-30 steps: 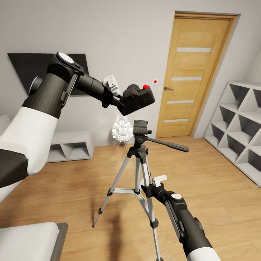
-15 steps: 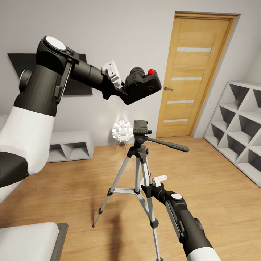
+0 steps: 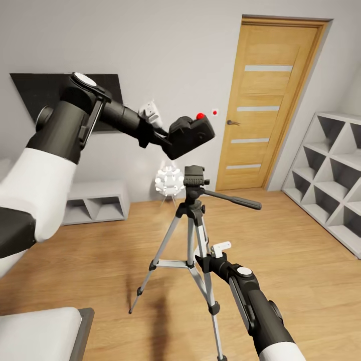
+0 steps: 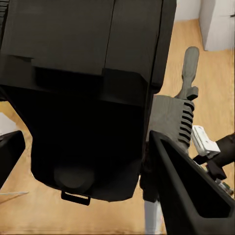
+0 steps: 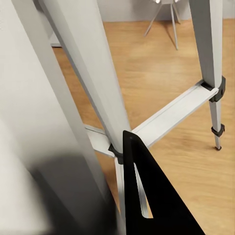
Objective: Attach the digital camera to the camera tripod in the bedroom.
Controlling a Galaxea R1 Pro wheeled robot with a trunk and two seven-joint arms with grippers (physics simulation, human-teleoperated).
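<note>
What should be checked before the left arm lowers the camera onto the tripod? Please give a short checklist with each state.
1. Digital camera held in left gripper: ok.
2. Camera above tripod head, gap between them: ok.
3. Camera level: not ok, tilted.
4. Right gripper steadying the camera tripod at a leg: cannot tell if shut.
5. Pan handle away from camera: ok.
6. Tripod feet on floor: ok for the one visible.
</note>
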